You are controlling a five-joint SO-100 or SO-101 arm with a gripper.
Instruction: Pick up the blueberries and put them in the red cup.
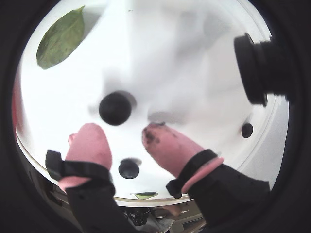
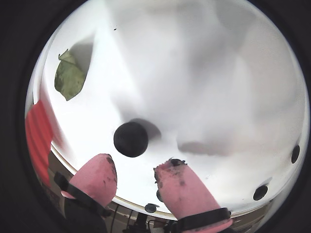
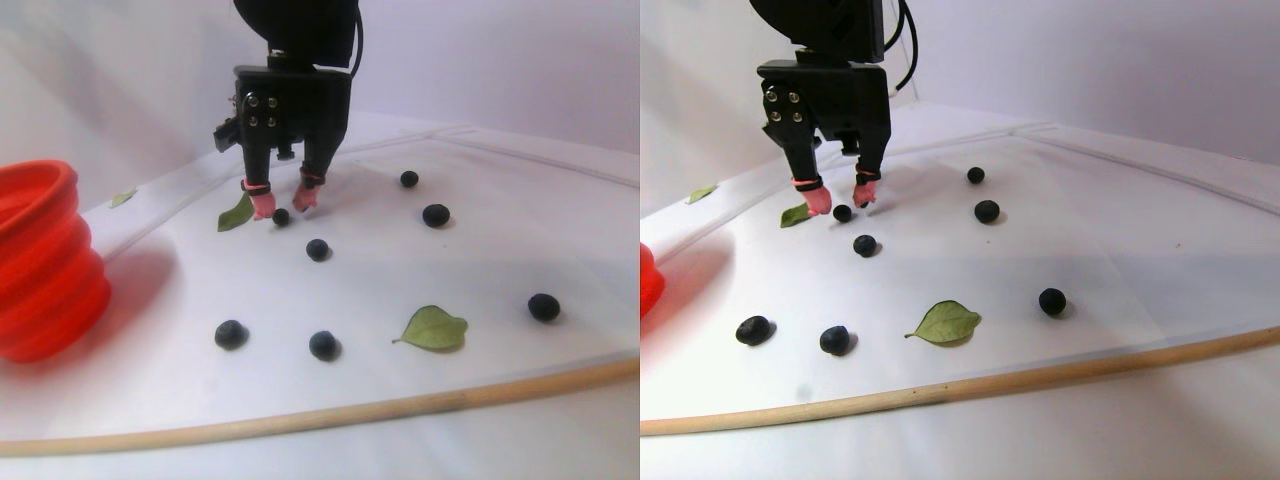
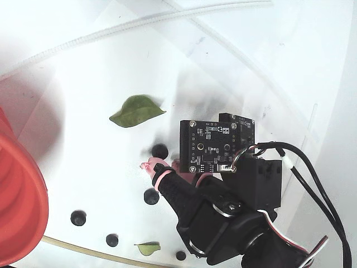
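My gripper (image 1: 124, 133) hangs low over the white board (image 3: 480, 260) with its jaws apart, nothing between the pink-capped fingertips (image 2: 99, 177); the one on the right in both wrist views is smeared with dark stains near its tip. Just ahead of the gap sits one blueberry (image 1: 115, 108), close to the tips but not touching either as far as I can tell; in the stereo pair view it lies between and slightly in front of my two fingers (image 3: 281, 216). A second berry (image 1: 129, 168) shows in a wrist view behind the tips, under my fingers. More blueberries are scattered over the board in the stereo pair view: one nearer the camera (image 3: 317, 249), two toward the front edge (image 3: 231, 334) (image 3: 323, 345), one far right (image 3: 543, 307), and two to the right of my gripper. A green leaf (image 3: 236, 214) lies just beside my left-hand finger in that view, and another leaf (image 3: 433, 328) rests near the front, between berries. The red cup (image 3: 40, 260) stands at the left edge of the stereo pair view, well apart from me, and fills the lower left corner of the fixed view (image 4: 19, 206). A pale wooden strip (image 3: 330, 412) borders the board's front.
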